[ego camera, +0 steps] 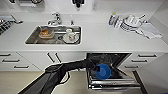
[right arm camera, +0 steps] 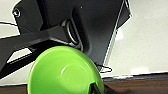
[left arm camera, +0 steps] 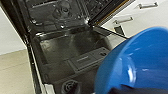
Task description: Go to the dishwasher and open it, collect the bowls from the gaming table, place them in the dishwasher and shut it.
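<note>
The dishwasher [ego camera: 117, 80] stands open under the counter, its door folded down and its dark interior [left arm camera: 75, 47] exposed. My left arm reaches in from the lower left, and my left gripper [ego camera: 96, 68] is shut on a bright blue bowl [ego camera: 103, 71] held over the open door. In the left wrist view the blue bowl [left arm camera: 135, 62] looms close above the door's inner panel. In the right wrist view a green bowl [right arm camera: 62, 72] sits close to the camera, with my right gripper [right arm camera: 96, 88] shut on its rim. The gaming table is out of view.
A white counter [ego camera: 100, 35] runs above the dishwasher, with a steel sink [ego camera: 53, 35] holding cups and dishes. Stacked plates [ego camera: 131, 22] and a cloth lie at the right. White drawers [ego camera: 146, 61] and cabinet doors [ego camera: 53, 58] flank the dishwasher. Beige floor lies below.
</note>
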`<state>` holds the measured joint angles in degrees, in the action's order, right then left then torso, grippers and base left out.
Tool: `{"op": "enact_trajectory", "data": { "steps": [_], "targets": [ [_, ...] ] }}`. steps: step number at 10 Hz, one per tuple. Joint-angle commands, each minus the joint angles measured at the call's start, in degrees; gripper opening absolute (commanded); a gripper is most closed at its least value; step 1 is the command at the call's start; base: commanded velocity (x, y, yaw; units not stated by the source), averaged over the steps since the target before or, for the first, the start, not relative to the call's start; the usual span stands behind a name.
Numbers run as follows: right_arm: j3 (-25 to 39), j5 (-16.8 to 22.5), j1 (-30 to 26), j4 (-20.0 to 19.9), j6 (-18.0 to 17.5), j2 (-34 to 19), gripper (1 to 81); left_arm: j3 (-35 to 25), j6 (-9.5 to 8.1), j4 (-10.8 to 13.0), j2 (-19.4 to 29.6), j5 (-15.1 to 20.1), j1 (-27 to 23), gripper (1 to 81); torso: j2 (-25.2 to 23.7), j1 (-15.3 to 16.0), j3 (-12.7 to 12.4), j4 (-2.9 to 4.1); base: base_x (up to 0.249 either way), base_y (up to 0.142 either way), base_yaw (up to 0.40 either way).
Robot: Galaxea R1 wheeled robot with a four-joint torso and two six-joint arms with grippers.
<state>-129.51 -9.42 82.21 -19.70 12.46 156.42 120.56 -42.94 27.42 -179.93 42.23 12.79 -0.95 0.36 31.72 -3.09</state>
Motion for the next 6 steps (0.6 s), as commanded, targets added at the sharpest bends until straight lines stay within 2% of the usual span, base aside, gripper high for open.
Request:
{"op": "enact_trajectory", "data": {
  "steps": [1, 3, 4, 6],
  "targets": [
    [0.32, 4.77, 1.25, 0.54, 0.37, -0.82, 1.0, -1.82, 0.13, -0.08, -2.63, 1.98, -8.35, 81.1, 0.00, 0.00, 0.00, 0.00, 0.000, 0.000, 0.000],
    [0.41, 4.68, 1.07, 0.45, 0.21, -0.82, 1.0, -2.09, 0.22, -0.08, -2.19, 1.89, -8.00, 81.1, 0.00, 0.00, 0.00, 0.00, 0.000, 0.000, 0.000],
    [1.11, 4.68, 0.81, 0.36, 0.11, -1.25, 1.0, -3.29, 0.40, -0.17, -0.46, 2.58, -6.77, 81.1, 0.00, 0.00, 0.00, 0.00, 0.000, 0.000, 0.000],
    [4.28, 4.77, -1.46, 0.19, -0.07, -3.72, 1.0, -11.23, 0.75, 0.01, 7.13, 3.30, -1.25, 81.1, 0.00, 0.00, 0.00, 0.00, 0.000, 0.000, 0.000]
  ]
}}
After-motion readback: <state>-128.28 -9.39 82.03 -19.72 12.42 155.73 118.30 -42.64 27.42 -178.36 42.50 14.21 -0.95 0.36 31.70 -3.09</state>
